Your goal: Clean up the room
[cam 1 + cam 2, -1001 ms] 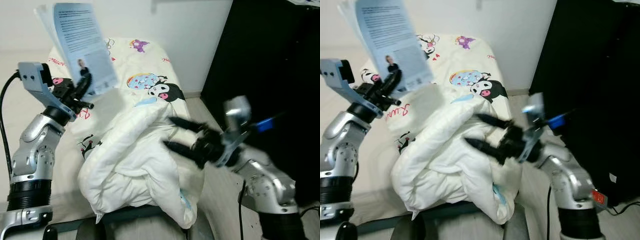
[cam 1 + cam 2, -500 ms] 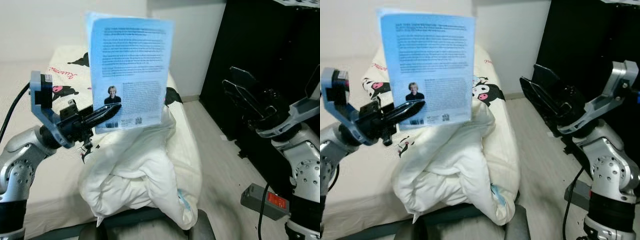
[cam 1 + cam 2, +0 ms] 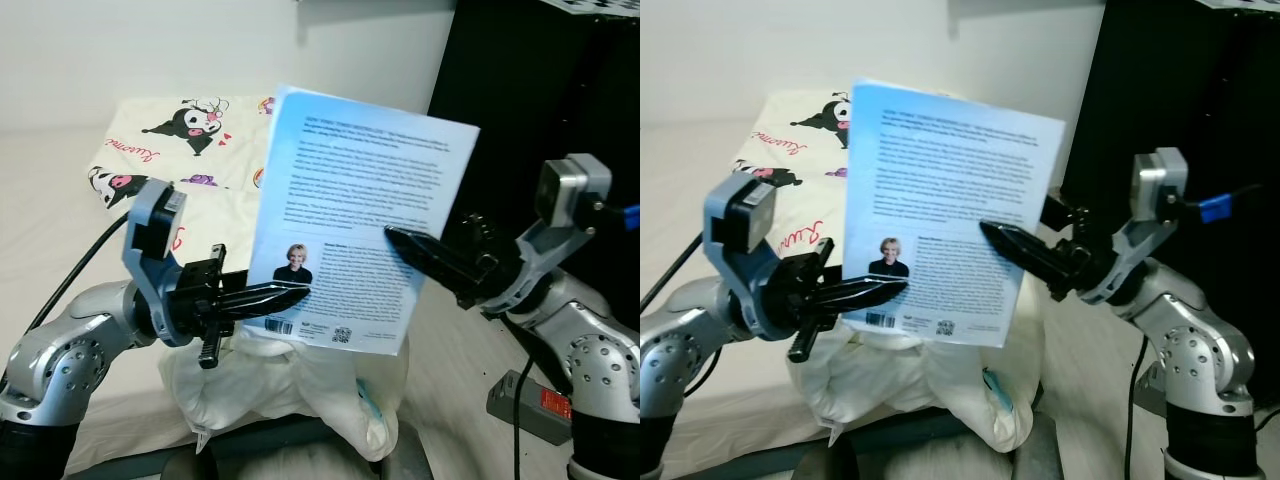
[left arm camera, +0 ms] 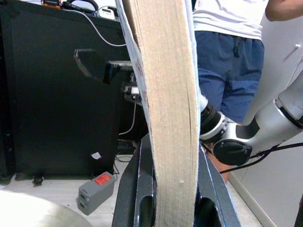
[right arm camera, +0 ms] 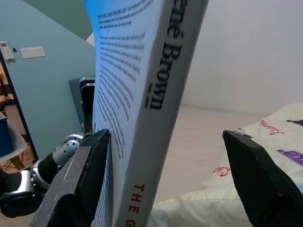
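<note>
The left gripper (image 3: 285, 295) holds a light blue paperback book (image 3: 355, 215) upright in the air, in front of the robot and above the near end of the bed (image 3: 60, 200). Its two black fingers are pressed onto the book at the lower left corner, one finger on the back cover near the small author photo, the other behind. In the left wrist view the cream page edge of the book (image 4: 168, 109) stands between the two fingers (image 4: 137, 198), which touch it on both sides.

The right gripper (image 3: 415, 250) is at the right edge of the book, at about middle height. Its fingers are spread wide and the book's spine side is between them. In the right wrist view one finger (image 5: 83, 179) lies against the printed back cover, and the other finger (image 5: 258, 175) stands well apart from the spine (image 5: 163, 94), not touching it. The spine carries black letters and red letters lower down.

Below the book, a white crumpled duvet (image 3: 300, 385) lies at the near end of the bed. Farther away is a pillow with cartoon figures (image 3: 185, 125). On the right stands a black cabinet (image 3: 540, 90), and on the floor near it lies a grey box with a red label (image 3: 530, 405). In the left wrist view a person in blue shorts (image 4: 232, 61) stands behind the robot.
</note>
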